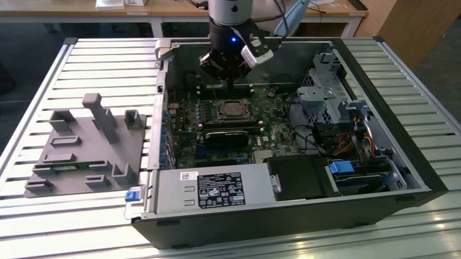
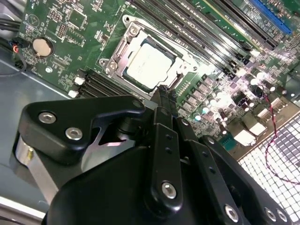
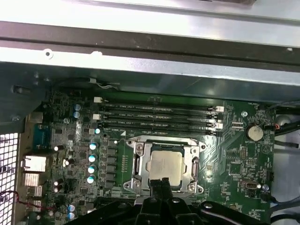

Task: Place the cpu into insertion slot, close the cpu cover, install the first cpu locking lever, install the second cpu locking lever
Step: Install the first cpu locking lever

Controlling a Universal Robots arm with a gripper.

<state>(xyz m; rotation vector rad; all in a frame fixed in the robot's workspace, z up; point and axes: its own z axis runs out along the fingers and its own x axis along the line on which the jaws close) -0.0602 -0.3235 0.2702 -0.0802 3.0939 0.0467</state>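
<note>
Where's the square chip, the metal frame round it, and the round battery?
cpu (image 3: 165, 165): first wrist view, middle of its face.
cpu cover (image 3: 144, 157): first wrist view, a side bar.
round battery (image 3: 255, 132): first wrist view, its centre.

no legible text, white sticker (image 1: 189, 175) and black label (image 1: 220, 189) on the silver metal box (image 1: 171, 197), print too small to read

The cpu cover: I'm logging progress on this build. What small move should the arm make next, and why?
Probably a slight shift toward the locking lever beside the cpu cover: the cpu already lies under the lowered cover, and the shut end effector is at its edge. Whether that lever is latched, I cannot tell.
</note>
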